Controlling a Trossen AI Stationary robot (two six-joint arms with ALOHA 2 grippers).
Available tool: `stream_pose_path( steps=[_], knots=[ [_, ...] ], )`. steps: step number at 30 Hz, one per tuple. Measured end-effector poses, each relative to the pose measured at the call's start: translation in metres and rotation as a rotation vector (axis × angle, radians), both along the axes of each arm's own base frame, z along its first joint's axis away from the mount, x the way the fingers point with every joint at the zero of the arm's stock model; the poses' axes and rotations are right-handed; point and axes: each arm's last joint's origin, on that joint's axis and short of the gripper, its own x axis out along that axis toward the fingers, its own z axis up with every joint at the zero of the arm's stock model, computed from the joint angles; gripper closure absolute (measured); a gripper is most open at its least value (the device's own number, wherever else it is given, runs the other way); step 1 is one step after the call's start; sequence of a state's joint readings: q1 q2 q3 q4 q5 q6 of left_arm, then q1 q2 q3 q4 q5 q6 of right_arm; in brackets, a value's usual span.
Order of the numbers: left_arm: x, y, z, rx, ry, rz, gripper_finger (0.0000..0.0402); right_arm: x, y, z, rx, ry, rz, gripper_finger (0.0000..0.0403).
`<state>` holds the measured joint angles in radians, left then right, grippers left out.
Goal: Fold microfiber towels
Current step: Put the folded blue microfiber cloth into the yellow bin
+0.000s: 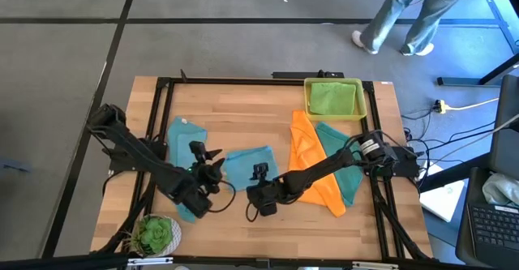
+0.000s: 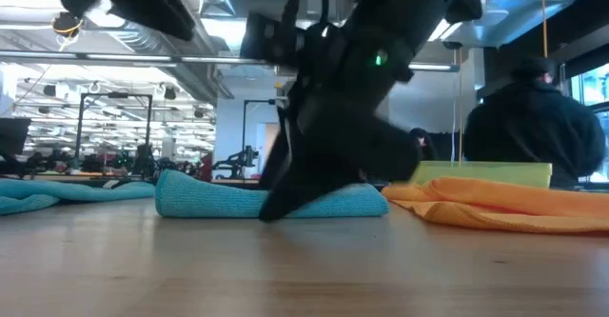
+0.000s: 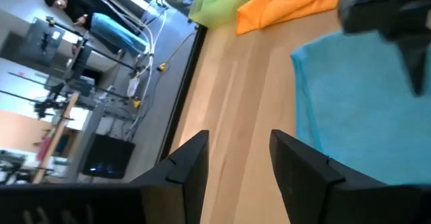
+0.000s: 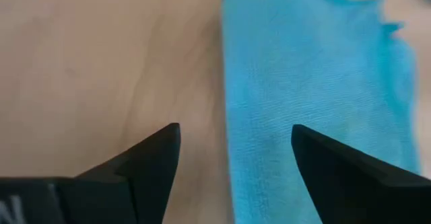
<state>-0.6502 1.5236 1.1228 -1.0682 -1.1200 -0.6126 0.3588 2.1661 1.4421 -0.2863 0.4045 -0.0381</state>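
A folded light blue towel [image 1: 247,163] [image 4: 310,83] lies flat at the table's middle. My right gripper [image 1: 259,171] [image 4: 236,126] stands open over its near edge, one fingertip above the cloth and the other above bare wood. To the left of that towel my left gripper [image 1: 204,151] [image 3: 239,136] is raised and open, with nothing between its fingers. A second light blue towel [image 1: 182,134] lies spread under the left arm. An orange towel [image 1: 308,152] and a teal towel [image 1: 345,160] lie crumpled on the right. A lime green towel [image 1: 334,98] sits in the tray.
The yellow tray [image 1: 308,87] stands at the far right corner. A potted green plant [image 1: 156,233] sits at the near left corner. A black frame [image 1: 243,81] runs around the table. A person [image 1: 405,10] walks past beyond the far edge. Bare wood lies along the near edge.
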Motion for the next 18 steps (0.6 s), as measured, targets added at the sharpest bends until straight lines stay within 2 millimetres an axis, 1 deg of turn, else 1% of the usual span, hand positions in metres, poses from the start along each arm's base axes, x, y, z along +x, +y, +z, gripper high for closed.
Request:
stream_pose_path(
  steps=[3, 6, 12, 15, 18],
  knots=[
    [-0.011, -0.004, 0.004, -0.01, -0.01, -0.013, 0.0252, 0.002, -0.001, -0.003, -0.085, 0.03, -0.021, 0.0116],
    [-0.017, -0.006, 0.006, 0.001, -0.038, -0.01, 0.0252, 0.0, -0.008, -0.006, -0.154, 0.045, -0.066, 0.0116],
    [-0.02, -0.007, 0.005, -0.002, -0.037, -0.009, 0.0252, 0.001, -0.031, -0.012, -0.128, 0.082, -0.087, 0.012],
    [-0.02, -0.007, 0.005, -0.007, -0.032, -0.009, 0.0252, 0.001, -0.041, -0.015, -0.101, 0.096, -0.101, 0.0139],
    [-0.02, -0.007, 0.005, -0.01, -0.029, -0.011, 0.0252, 0.004, -0.046, -0.016, -0.054, 0.101, -0.086, 0.017]
  ],
)
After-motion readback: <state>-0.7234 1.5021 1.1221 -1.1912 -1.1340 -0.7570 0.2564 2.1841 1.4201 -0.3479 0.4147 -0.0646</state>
